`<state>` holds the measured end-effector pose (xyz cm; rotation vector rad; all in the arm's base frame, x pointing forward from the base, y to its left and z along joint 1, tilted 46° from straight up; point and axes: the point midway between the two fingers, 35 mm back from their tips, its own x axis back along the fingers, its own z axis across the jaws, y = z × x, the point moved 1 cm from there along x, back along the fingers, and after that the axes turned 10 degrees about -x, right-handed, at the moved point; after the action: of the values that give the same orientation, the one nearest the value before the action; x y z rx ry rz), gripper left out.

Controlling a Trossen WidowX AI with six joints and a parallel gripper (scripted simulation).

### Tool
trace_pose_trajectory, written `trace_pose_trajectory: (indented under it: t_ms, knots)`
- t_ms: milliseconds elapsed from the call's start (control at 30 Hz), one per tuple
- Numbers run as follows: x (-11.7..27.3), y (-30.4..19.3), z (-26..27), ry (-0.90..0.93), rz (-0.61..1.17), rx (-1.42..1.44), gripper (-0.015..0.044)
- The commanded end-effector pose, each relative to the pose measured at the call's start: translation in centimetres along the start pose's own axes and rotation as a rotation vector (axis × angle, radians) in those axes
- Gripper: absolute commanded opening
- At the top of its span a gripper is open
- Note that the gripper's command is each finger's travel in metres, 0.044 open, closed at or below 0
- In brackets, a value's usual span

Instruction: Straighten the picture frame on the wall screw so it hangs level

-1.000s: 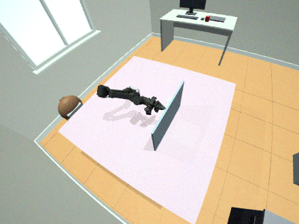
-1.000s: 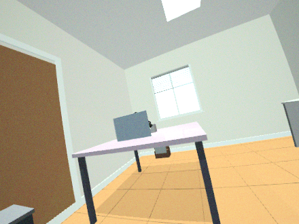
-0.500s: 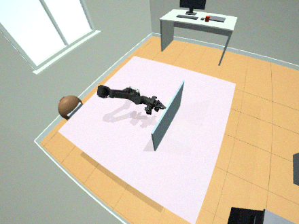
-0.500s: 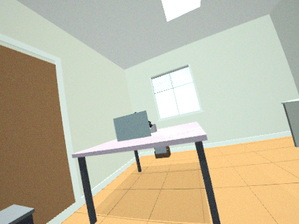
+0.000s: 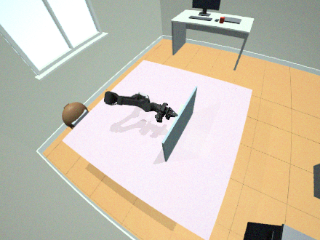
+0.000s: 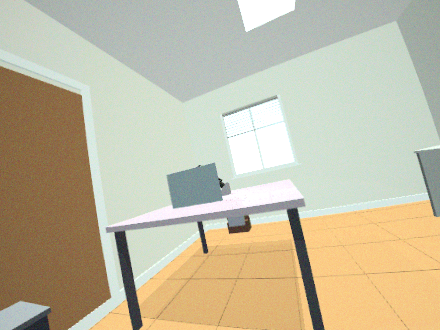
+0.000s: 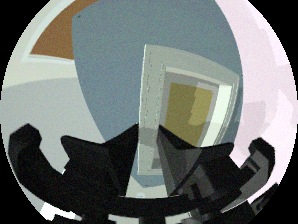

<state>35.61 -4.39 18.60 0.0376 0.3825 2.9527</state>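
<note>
Room type: we take it for a home study or small office.
Desk: we see a white desk (image 5: 214, 22) against the wall, with a monitor (image 5: 206, 4), a keyboard (image 5: 200, 18) and a red cup-like thing (image 5: 222, 20) on it.
Window: we have one white-framed window (image 5: 47, 33) (image 6: 259, 136), with blinds across its upper part.
Door: we see a brown door (image 6: 45, 190) in white trim.
Floor: we look at orange-tan tiles (image 5: 273, 124) (image 6: 350, 250) edged by pale baseboards.
</note>
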Motion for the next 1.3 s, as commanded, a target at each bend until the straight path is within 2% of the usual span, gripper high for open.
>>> trace_pose_trajectory:
  t_ms: [0,1267]
  knots:
    - [0.01,-0.06,0.08,0.009,0.003,0.002,0.0]
    - [-0.04,0.06,-0.54,0.001,-0.004,0.085,0.0]
